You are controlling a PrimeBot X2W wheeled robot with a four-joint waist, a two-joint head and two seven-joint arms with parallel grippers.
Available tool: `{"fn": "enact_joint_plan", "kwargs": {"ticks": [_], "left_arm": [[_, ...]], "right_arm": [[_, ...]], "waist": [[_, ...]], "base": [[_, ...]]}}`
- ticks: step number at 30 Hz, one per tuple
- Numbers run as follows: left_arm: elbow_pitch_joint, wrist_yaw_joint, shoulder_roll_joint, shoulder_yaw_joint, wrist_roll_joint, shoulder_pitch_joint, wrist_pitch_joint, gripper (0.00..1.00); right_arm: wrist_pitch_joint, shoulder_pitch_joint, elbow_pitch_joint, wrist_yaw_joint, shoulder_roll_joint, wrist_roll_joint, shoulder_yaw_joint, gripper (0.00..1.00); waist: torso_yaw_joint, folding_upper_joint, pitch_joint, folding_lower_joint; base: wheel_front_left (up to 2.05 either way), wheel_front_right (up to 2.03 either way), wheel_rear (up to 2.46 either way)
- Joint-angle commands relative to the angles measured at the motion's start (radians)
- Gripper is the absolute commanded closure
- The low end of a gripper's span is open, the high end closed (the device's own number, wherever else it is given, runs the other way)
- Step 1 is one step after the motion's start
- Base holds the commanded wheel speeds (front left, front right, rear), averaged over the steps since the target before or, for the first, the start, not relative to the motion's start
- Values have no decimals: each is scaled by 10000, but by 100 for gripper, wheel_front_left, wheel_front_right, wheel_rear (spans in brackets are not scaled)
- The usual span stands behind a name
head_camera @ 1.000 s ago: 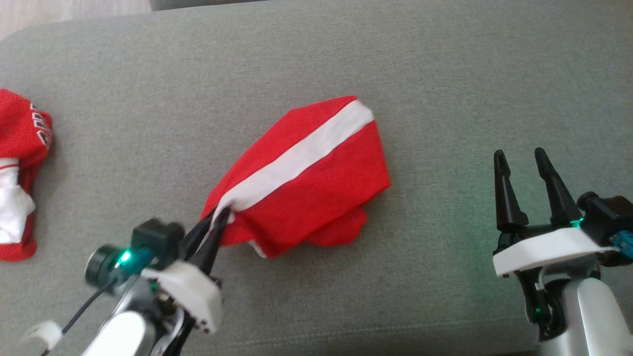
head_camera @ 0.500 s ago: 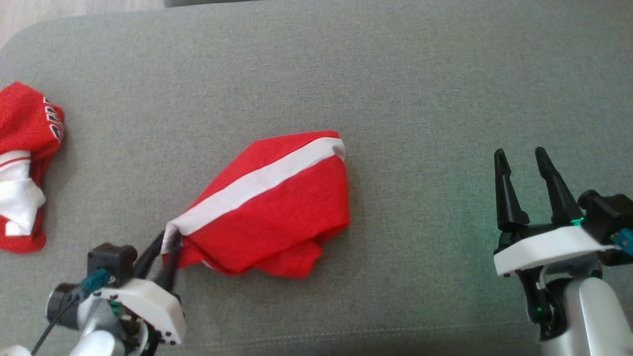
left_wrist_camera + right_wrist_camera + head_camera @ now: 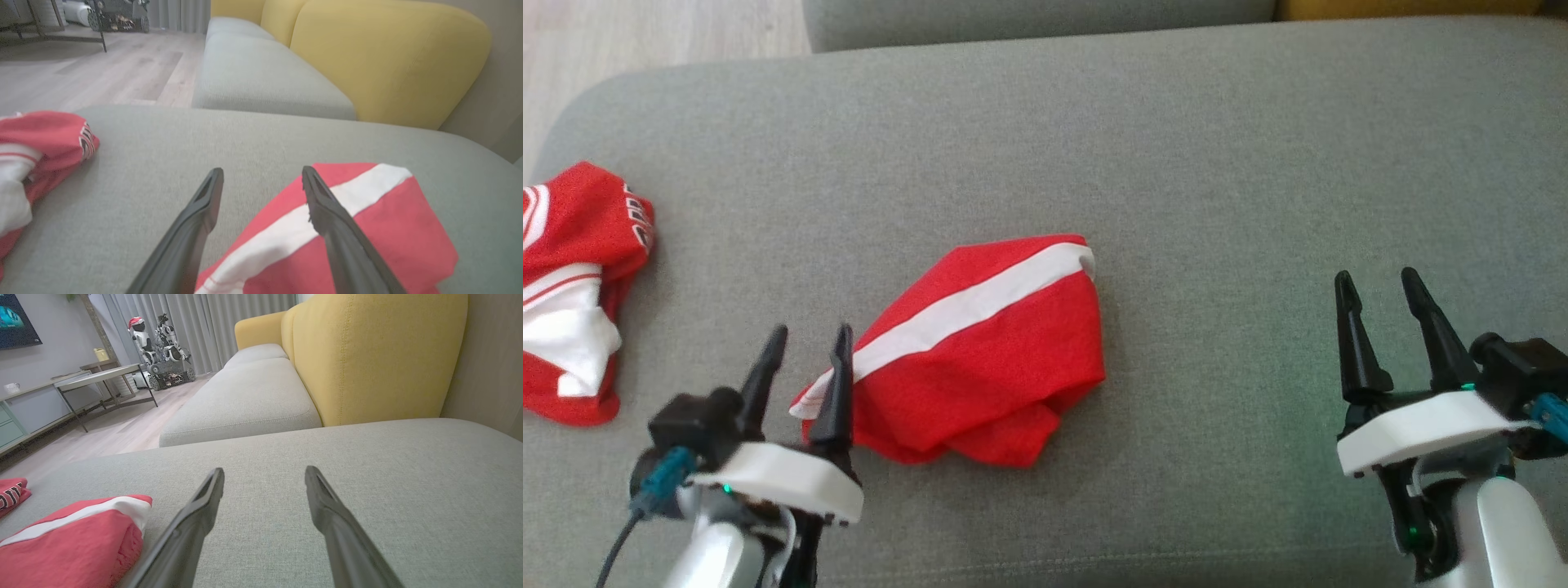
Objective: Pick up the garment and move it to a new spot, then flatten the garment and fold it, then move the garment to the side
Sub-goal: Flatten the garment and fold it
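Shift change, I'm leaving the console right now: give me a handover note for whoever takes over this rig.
Left tool: open, empty, one finger over a near corner of the garment.
Right tool: open, empty, above bare cushion on the right.
Garment: red with white stripe, lying free mid-cushion as a rough folded bundle; a second garment, red and white, lies far left.
Done: the fold, seemingly.
Left: probably the move to the side; check the fold first.

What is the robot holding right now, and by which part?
Nothing. The left gripper and right gripper are both open; the red garment lies free on the cushion.
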Motion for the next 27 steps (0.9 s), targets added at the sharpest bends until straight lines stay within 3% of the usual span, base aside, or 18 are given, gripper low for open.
{"fn": "enact_joint_plan", "kwargs": {"ticks": [1,9,27], "left_arm": [[-474,177,86,556,183,-631,-204,0],[-884,826,244,567,875,-558,-300,0],[-1130,894,383,414,766,-285,-26,0]], "right_arm": [[40,-83,-395,-7,-49,-98,203,0],[226,152,-459,-7,-49,-224,190,0],[412,256,-621,-7,-49,-292,261,0]], "waist": [[63,0,-138,0],[169,0,-632,0],[241,0,-644,0]], "base": [[0,0,0],[0,0,0],[0,0,0]]}}
